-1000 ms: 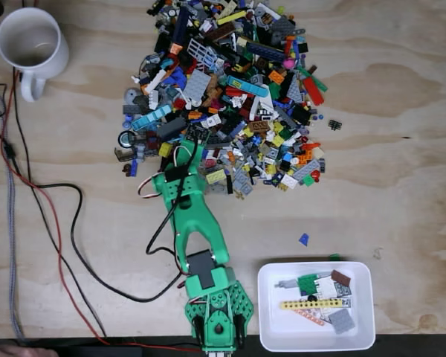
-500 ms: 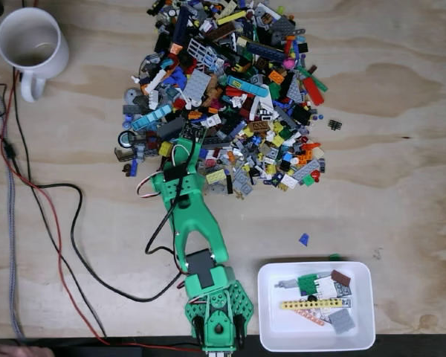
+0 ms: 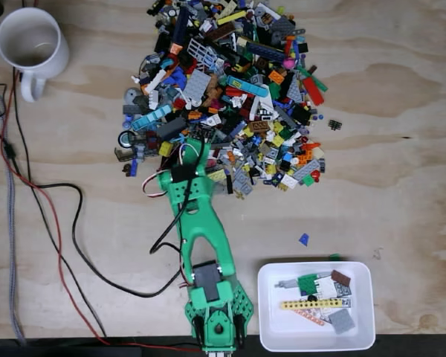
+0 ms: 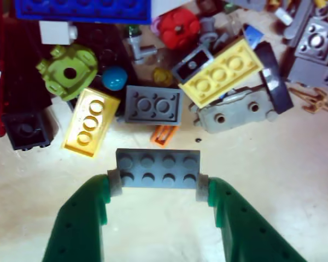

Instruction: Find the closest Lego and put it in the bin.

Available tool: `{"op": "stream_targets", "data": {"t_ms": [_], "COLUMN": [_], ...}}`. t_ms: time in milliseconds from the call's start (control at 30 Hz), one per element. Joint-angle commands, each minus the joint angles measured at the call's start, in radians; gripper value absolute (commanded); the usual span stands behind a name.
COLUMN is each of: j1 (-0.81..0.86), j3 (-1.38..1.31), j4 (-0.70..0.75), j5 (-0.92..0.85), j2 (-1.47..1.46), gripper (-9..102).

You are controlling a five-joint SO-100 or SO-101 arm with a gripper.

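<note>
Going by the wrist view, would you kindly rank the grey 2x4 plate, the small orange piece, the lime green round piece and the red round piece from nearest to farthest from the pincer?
1. Grey 2x4 plate: between the fingertips of the pincer.
2. Small orange piece: just above the plate, centre.
3. Lime green round piece: upper left.
4. Red round piece: near the top edge, centre.

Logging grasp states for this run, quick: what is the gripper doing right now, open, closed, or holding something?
Gripper: closed on a grey 2x4 Lego plate, jaws pressing its two short ends, at the near edge of the Lego pile.
</note>
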Motion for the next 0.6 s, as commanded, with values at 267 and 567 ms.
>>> {"op": "stream_targets", "data": {"t_ms": [267,567], "j1": [0.56,1.106], "j3": [-0.198,-0.204], "j4": [0.152,0.216], "j5": [-0.244,-0.443], "j2": [0.21,0.353], "gripper": [16,16]}}
